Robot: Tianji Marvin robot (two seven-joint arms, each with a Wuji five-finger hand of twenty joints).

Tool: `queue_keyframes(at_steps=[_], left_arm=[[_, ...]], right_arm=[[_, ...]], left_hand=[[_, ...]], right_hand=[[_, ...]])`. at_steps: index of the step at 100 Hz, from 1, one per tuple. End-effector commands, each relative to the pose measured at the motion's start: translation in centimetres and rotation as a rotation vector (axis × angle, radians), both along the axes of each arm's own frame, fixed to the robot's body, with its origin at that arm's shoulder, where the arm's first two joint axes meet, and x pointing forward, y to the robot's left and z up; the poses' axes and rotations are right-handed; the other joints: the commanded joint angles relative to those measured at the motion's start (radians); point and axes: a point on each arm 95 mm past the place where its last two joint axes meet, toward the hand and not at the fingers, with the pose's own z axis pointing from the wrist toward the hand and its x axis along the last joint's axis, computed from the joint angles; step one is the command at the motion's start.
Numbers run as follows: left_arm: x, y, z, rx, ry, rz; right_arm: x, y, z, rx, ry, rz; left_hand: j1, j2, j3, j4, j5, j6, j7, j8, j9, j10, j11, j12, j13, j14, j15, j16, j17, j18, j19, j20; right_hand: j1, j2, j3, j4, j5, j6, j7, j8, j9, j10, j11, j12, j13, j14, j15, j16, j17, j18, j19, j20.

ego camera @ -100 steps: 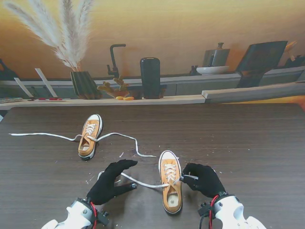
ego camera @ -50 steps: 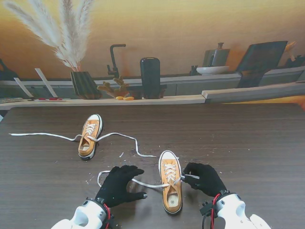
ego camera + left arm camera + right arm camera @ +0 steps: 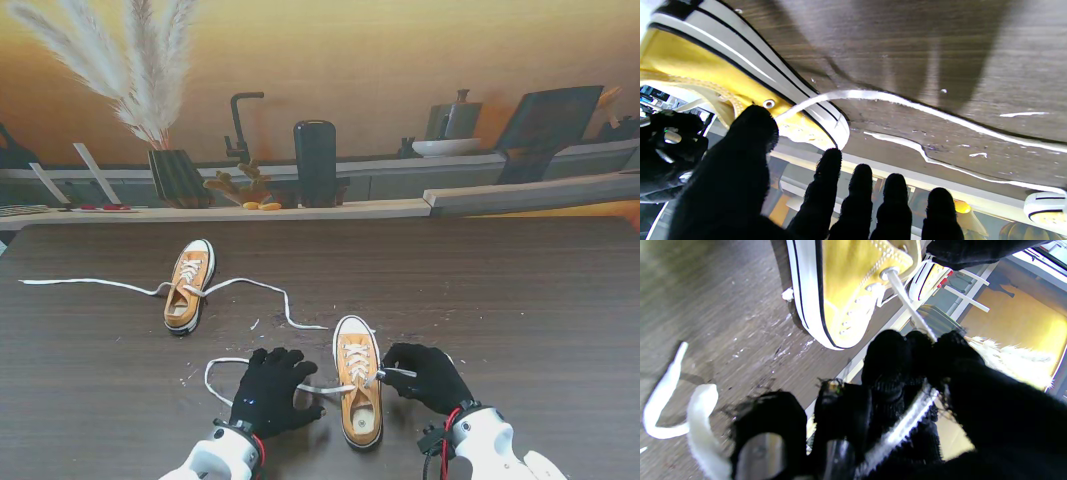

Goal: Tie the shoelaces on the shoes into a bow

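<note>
The near shoe (image 3: 359, 393) lay toe-away between the hands, its left lace (image 3: 225, 363) trailing toward nine o'clock beneath the spread, empty left hand (image 3: 274, 391), the nearer one, while the right hand (image 3: 428, 376) pinched the right lace (image 3: 392, 371).

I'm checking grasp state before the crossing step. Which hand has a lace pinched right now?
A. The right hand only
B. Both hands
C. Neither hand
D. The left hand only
A. The right hand pinches the lace coming off the near shoe between its fingertips, while the left hand lies spread over the other lace end with its fingers apart, gripping nothing.
</note>
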Motion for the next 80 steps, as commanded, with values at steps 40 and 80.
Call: queue_keyframes(at_steps=[40, 80], left_arm=[[1.7, -0.9, -2.0, 0.069, 0.026, 0.011], [2.8, -1.9, -3.4, 0.075, 0.047, -0.011]], right_arm=[[-0.4, -0.4, 0.2, 0.006, 0.007, -0.002], [-0.6, -0.6, 0.3, 0.012, 0.007, -0.001]], left_hand=[[0.045, 0.010, 0.067, 0.014, 0.046, -0.040, 0.096, 0.053, 0.048, -0.002, 0.038, 0.035, 0.038, -0.003, 0.043, 0.033, 0.036, -0.033, 0.066, 0.069], [0.096, 0.051, 0.063, 0.004, 0.069, -0.080, 0.153, 0.058, 0.089, -0.010, 0.064, 0.043, 0.058, -0.008, 0.069, 0.034, 0.006, -0.043, 0.164, 0.082]], right_hand=[[0.008, 0.016, -0.019, -0.008, 0.008, -0.056, -0.009, 0.006, -0.013, 0.095, -0.010, 0.017, 0.038, -0.147, 0.006, 0.011, 0.023, 0.008, 0.208, -0.008], [0.009, 0.017, -0.020, -0.008, 0.011, -0.057, -0.011, 0.008, -0.011, 0.096, -0.011, 0.017, 0.037, -0.147, 0.008, 0.006, 0.023, 0.009, 0.202, -0.009]])
